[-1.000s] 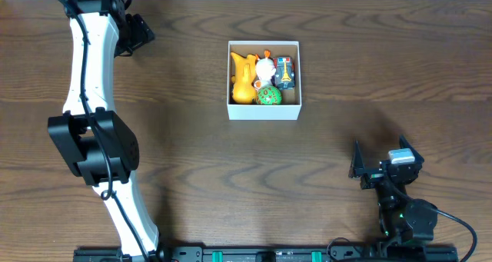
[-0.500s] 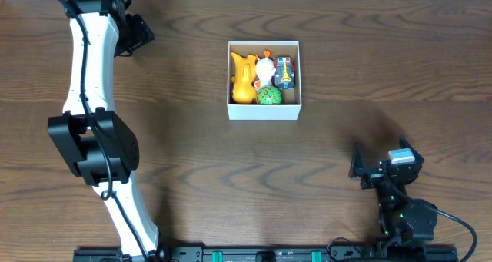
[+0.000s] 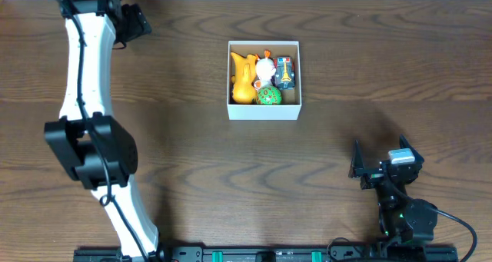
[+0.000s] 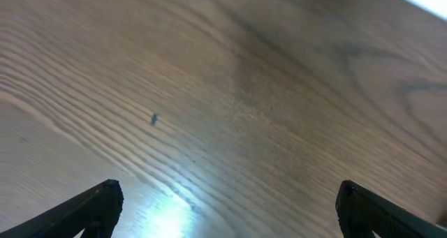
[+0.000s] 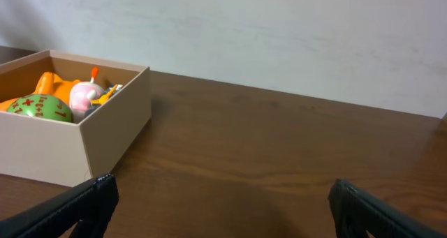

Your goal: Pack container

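Observation:
The container (image 3: 264, 111), a white-walled square box, stands at the table's upper middle. It holds a yellow-orange animal toy (image 3: 244, 79), a white chicken toy (image 3: 265, 65), a green ball (image 3: 268, 96) and a small blue car (image 3: 285, 73). It shows at the left of the right wrist view (image 5: 105, 123). My left gripper (image 3: 137, 22) is open and empty at the far back left, over bare wood (image 4: 223, 196). My right gripper (image 3: 380, 166) is open and empty at the front right, well short of the container (image 5: 220, 196).
The left arm (image 3: 84, 85) stretches along the table's left side from the front edge to the back. A pale wall (image 5: 279, 35) lies beyond the table's far edge. Bare brown wood lies between the container and the right gripper.
My left gripper has shifted slightly toward the back edge. The right arm and the container have not moved.

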Available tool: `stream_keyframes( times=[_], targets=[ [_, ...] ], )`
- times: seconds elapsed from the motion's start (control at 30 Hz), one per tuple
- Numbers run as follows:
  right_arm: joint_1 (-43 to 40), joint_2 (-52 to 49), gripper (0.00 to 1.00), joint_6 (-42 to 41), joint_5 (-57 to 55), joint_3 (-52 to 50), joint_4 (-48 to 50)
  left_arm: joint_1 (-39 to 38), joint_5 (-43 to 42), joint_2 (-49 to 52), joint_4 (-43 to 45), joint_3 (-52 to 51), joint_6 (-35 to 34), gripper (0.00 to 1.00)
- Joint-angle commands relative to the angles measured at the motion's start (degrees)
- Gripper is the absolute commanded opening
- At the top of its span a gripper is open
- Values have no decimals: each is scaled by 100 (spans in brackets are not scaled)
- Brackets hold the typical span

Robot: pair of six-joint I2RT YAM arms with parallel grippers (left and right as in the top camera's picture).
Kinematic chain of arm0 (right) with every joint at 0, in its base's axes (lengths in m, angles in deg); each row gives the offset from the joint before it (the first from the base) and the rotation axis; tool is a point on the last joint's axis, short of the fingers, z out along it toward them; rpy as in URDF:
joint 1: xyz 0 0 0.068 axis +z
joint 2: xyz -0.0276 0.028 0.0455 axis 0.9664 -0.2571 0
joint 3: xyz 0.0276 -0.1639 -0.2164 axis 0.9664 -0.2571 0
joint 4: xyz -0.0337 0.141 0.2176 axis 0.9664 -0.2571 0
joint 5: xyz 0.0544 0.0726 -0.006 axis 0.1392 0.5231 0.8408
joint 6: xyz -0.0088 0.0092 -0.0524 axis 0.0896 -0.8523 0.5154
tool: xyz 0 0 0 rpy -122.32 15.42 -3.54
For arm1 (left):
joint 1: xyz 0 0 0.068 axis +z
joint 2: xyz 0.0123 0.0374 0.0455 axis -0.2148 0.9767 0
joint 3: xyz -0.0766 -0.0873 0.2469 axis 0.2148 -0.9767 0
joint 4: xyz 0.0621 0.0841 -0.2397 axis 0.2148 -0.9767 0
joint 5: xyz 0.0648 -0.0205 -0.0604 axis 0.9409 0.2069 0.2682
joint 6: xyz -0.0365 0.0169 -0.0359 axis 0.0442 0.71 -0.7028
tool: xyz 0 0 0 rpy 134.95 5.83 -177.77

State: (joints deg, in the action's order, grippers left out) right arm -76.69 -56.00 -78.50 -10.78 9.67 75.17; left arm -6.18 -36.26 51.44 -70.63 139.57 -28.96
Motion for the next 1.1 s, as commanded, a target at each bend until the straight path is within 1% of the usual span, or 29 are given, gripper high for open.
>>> stream_keyframes(
  times=[0.0,0.17,0.3,0.4,0.5,0.63,0.83,1.07],
  targets=[
    [52,46,99,-90,-35,-13,-22,35,133,-1191,-190,66,302,98],
    [52,46,99,-90,-35,-13,-22,35,131,-2507,-861,59,428,98],
    [52,46,99,-90,-35,-13,-22,35,133,-3418,-1067,-146,433,98],
    [52,46,99,-90,-35,-13,-22,37,133,-4035,-1075,-573,514,98],
    [52,46,99,-90,-35,-13,-22,37,186,-4669,-874,-1333,542,98],
    [52,44,99,-90,-35,-13,-22,35,280,-5508,-258,-2660,538,98],
    [52,44,99,-90,-35,-13,-22,35,284,-6787,1314,-4787,538,98],
    [52,44,99,-90,-35,-13,-22,35,282,-8122,2736,-6841,538,98]
  ],
)
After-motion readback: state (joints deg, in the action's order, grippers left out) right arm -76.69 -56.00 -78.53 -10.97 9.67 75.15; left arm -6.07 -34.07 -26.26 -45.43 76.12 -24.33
